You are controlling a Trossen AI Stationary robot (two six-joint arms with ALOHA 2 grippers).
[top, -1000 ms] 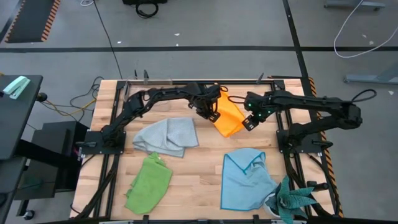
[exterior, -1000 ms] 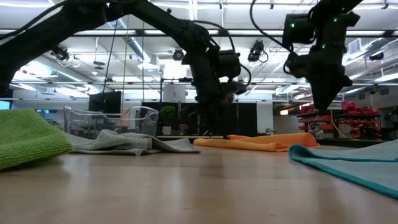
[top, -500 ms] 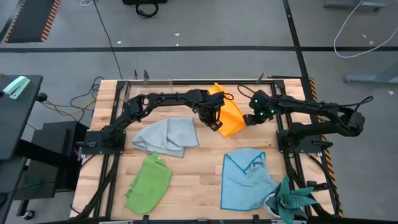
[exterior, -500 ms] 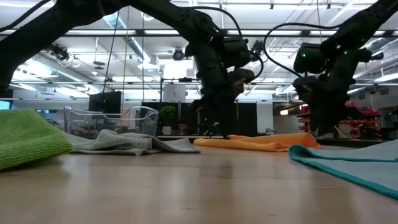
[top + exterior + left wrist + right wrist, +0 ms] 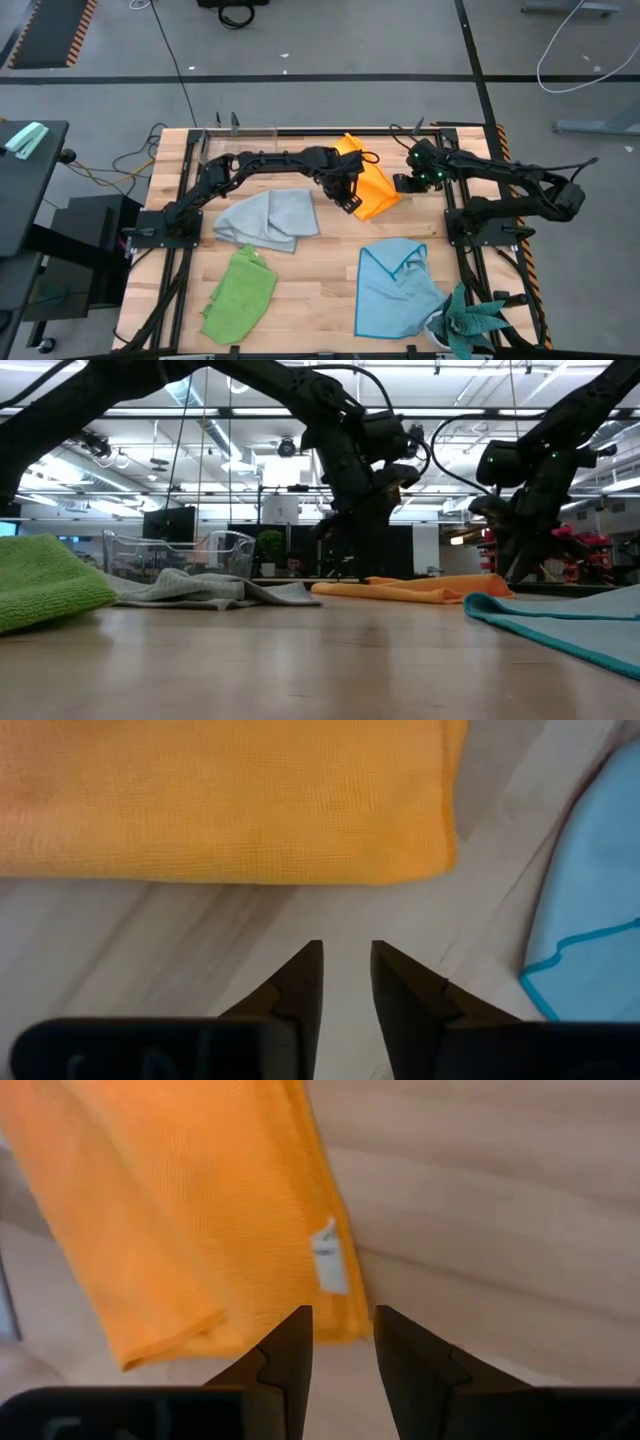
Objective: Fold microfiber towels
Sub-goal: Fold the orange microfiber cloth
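Note:
The orange-yellow towel [image 5: 368, 180] lies folded flat on the table's far middle, with a white tag [image 5: 328, 1267] at one edge. My left gripper [image 5: 347, 200] points down over bare wood just off the towel's near-left edge [image 5: 300, 875], open, with nothing between its fingers [image 5: 345, 965]. My right gripper [image 5: 400, 183] hovers at the towel's right edge by the tag, open [image 5: 343, 1330]. The grey towel [image 5: 268, 218], the lime green towel [image 5: 240, 295] and the light blue towel [image 5: 395, 285] lie crumpled nearer the front.
A clear plastic box [image 5: 180, 550] stands at the table's far edge, left of the arms. A teal spiky plant [image 5: 470, 322] sits at the near right corner beside the blue towel. Bare wood shows in the table's middle between the towels.
My left gripper has moved a little toward the table's near edge, off the orange towel, uncovering the towel's far corner. My right gripper has sunk and drawn back toward the far right, turning as it went. The orange towel lies still.

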